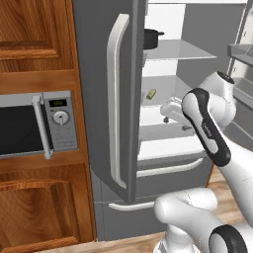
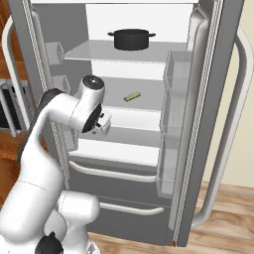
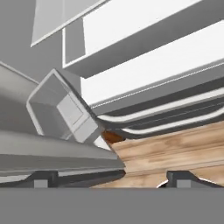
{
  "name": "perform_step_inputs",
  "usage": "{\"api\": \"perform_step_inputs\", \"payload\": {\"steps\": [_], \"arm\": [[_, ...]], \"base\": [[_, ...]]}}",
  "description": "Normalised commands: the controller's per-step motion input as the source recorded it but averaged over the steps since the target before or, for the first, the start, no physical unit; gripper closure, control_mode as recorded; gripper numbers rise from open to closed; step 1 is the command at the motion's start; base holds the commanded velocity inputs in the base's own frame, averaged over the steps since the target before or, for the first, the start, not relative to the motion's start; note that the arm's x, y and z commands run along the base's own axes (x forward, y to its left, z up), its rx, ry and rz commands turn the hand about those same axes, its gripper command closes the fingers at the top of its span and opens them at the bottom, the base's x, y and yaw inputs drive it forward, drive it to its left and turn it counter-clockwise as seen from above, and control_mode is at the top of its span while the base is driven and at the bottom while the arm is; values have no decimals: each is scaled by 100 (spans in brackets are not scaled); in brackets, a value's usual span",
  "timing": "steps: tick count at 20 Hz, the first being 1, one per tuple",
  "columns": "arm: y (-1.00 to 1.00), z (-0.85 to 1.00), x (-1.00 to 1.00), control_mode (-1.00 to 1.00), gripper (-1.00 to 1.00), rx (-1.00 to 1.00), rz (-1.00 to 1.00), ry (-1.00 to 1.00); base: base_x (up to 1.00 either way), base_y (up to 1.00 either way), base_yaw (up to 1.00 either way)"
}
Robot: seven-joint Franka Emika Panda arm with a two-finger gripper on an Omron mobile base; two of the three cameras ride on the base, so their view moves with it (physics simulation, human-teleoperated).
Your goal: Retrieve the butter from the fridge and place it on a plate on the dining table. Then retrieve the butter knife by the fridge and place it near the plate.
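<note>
Two doors of the fridge [image 1: 121, 99] stand open in my left base view, and the butter [image 1: 151, 94] lies on a middle glass shelf, a small pale stick with one end tipped up toward the back. My arm reaches in just below and to the right of it; my hand sits near the shelf edge beneath, largely hidden behind my own forearm, so I cannot read my fingers there.

From the right base view, the butter [image 2: 132, 96] rests alone on the same shelf, its long axis running slantwise, left end nearer me and right end farther in. A black pot [image 2: 131, 38] stands on the shelf above. My hand hangs below and left of the stick, well apart from it and turned downward, away from the shelf.

Looking along my hand, my fingers [image 3: 111, 178] are spread wide with nothing between them. Beyond them I see a door bin [image 3: 65, 114], the lower drawer fronts and the wooden floor [image 3: 175, 148]. I judge I must move left to the fridge's left door and push it wider open.
</note>
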Motion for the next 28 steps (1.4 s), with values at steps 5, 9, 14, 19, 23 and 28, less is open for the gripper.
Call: {"api": "perform_step_inputs", "payload": {"steps": [5, 9, 14, 19, 23, 28], "arm": [[73, -71, 95, -100, -100, -8, 1, 0], [100, -53, 21, -100, -100, -5, 13, -1], [100, -1, -69, -100, -100, -18, 28, -17], [100, 0, -99, -100, -100, -26, 28, -14], [100, 0, -85, -100, -100, -24, 8, -3], [11, 15, -15, -100, -100, -7, -18, -1]], "base": [[0, 0, 0], [0, 0, 0], [0, 0, 0], [0, 0, 0], [0, 0, 0], [0, 0, 0]]}}
